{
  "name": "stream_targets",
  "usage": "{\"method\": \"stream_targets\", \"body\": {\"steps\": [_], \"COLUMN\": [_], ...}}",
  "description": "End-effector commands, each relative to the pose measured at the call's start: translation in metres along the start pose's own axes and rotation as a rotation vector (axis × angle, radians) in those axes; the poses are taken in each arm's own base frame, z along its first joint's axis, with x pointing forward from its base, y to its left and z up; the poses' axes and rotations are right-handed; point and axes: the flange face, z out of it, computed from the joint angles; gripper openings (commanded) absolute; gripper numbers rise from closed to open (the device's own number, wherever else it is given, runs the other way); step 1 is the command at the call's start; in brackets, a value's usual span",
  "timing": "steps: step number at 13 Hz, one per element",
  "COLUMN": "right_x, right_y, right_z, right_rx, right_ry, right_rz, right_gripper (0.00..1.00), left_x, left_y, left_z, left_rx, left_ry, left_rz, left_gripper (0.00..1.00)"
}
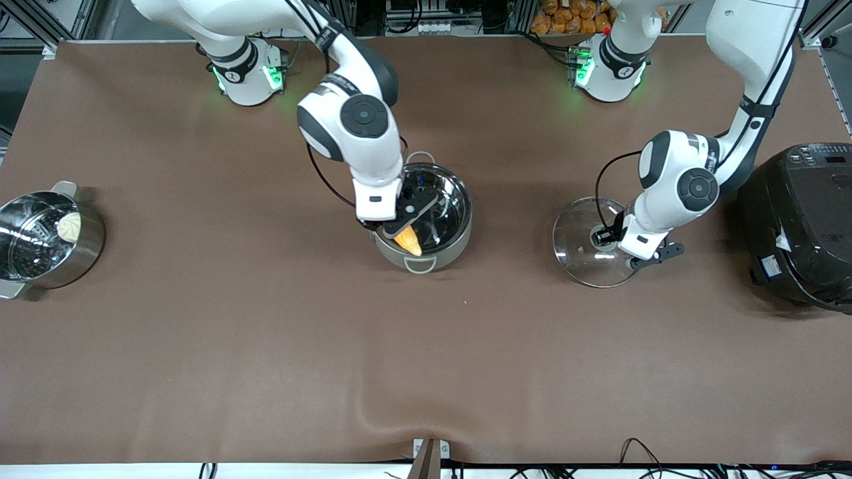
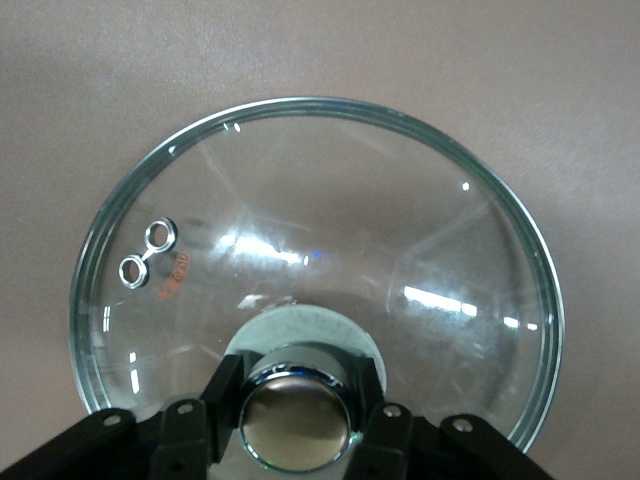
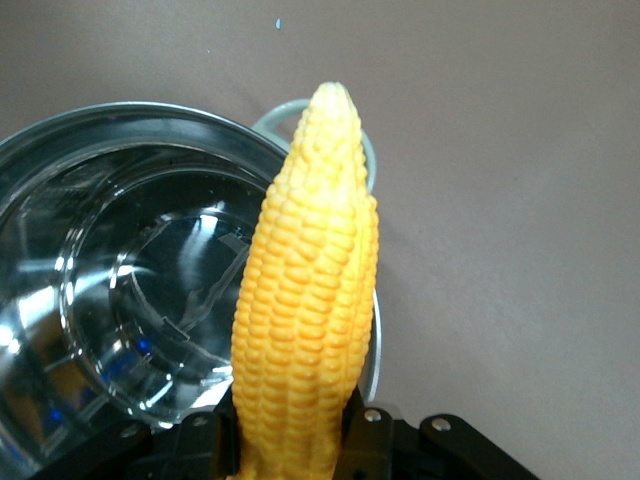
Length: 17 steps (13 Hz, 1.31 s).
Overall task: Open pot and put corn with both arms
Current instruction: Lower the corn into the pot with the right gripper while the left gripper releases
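Bright, even overhead light — soft shadows, glare on the lid (image 2: 320,250) — all sharp.

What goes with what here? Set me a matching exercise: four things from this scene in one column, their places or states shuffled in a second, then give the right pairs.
Things:
1. corn
2. glass lid
3. pot
4. black cooker

Places or states:
A. open, uncovered, mid-table
B. standing at the left arm's end of the table
C. held in the right gripper over the pot's rim
D. off the pot, its knob gripped by the left gripper

Pairs: 1-C, 2-D, 3-A, 4-B
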Motion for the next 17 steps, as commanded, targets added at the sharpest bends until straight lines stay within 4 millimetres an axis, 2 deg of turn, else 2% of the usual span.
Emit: {"method": "stream_targets", "body": {"steps": [1,2,3,4,5,7,8,10,11,13,15,17], "right_x": [0.014,0.014,0.013,0.013,0.012,0.010,0.010,0.008,0.008,0.008,0.007,0.007], "right_y": [-0.017,-0.027,-0.030,-0.033,-0.039,-0.053,-0.058,-0.066,-0.067,-0.071,-0.074,-0.070], "right_z": [0.019,0.024,0.028,0.031,0.033,0.038,0.039,0.045,0.046,0.047,0.046,0.038], "right_rx": [-0.060,-0.062,-0.063,-0.072,-0.076,-0.081,-0.086,-0.088,-0.087,-0.088,-0.090,-0.102], "right_ry": [-0.008,-0.013,-0.018,-0.022,-0.023,-0.029,-0.029,-0.036,-0.037,-0.038,-0.037,-0.053], "right_rz": [0.006,-0.002,0.004,0.008,0.013,0.023,0.033,0.069,0.075,0.108,0.154,0.179], "right_gripper": [0.00,0.00,0.00,0.00,0.00,0.00,0.00,0.16,0.33,1.00,1.00,1.00], "left_x": [-0.005,-0.004,-0.002,0.001,0.009,0.027,0.037,0.047,0.048,0.050,0.044,0.034], "left_y": [-0.003,-0.002,-0.002,0.001,0.007,0.017,0.022,0.020,0.018,0.010,0.008,0.004], "left_z": [0.003,0.002,-0.001,-0.008,-0.025,-0.079,-0.116,-0.181,-0.209,-0.264,-0.317,-0.353], "left_rx": [0.012,0.012,0.011,0.005,-0.006,-0.020,-0.038,-0.023,-0.023,-0.004,0.023,0.066], "left_ry": [0.013,0.014,0.021,0.035,0.063,0.129,0.188,0.214,0.237,0.241,0.240,0.180], "left_rz": [0.035,0.035,0.037,0.038,0.036,0.036,0.038,0.025,0.018,0.012,0.069,0.144], "left_gripper": [0.10,0.70,1.00,1.00,1.00,1.00,1.00,1.00,1.00,1.00,1.00,1.00]}}
